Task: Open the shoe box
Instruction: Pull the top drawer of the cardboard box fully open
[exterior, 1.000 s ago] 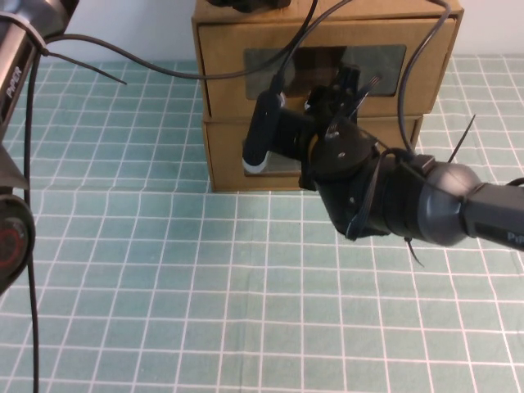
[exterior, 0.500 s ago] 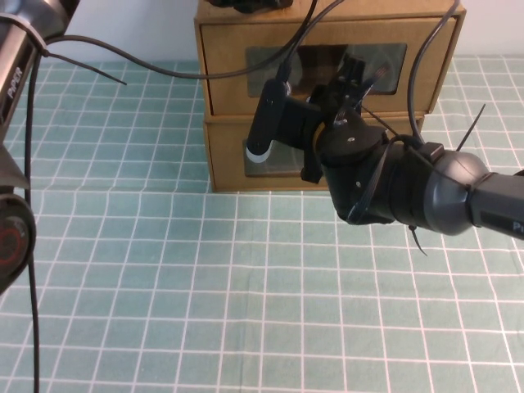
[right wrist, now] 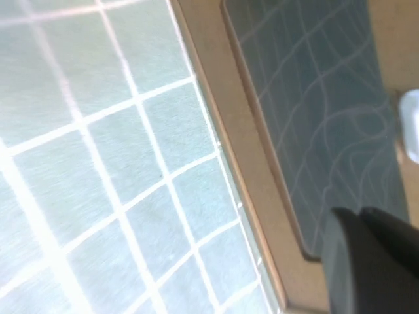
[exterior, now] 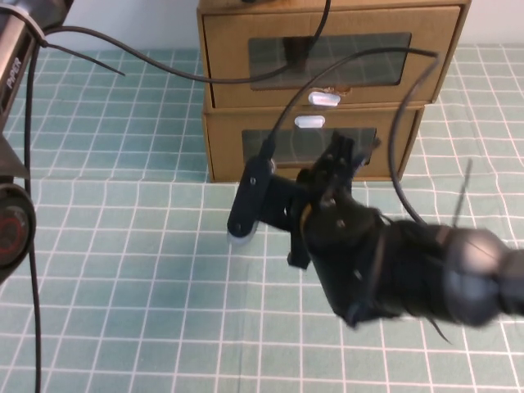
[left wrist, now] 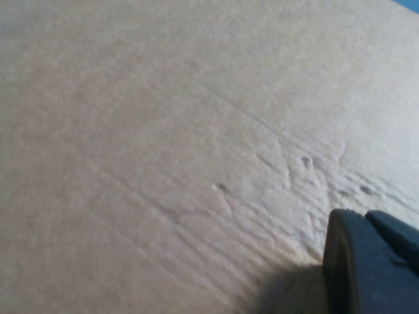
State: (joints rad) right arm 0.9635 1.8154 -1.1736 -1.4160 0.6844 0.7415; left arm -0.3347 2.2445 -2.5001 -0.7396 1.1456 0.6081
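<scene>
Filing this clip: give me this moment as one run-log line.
right gripper: shut, holding nothing, before lower shoe box | white tab: ungripped | box: closed | left gripper: against cardboard surface

My right gripper [exterior: 350, 151], fingers pressed together, sits just in front of the shoe box stack [exterior: 434, 65], at its lower drawer [exterior: 229, 154]. My right arm [exterior: 393, 270] blocks the mat [exterior: 123, 286] before the stack's middle and right. Black cables [exterior: 246, 78] loop across the upper drawer [exterior: 229, 57]. Left of the stack the mat is open. My left gripper [left wrist: 373, 261] hangs close over plain cardboard [left wrist: 163, 131], with little room beneath.
</scene>
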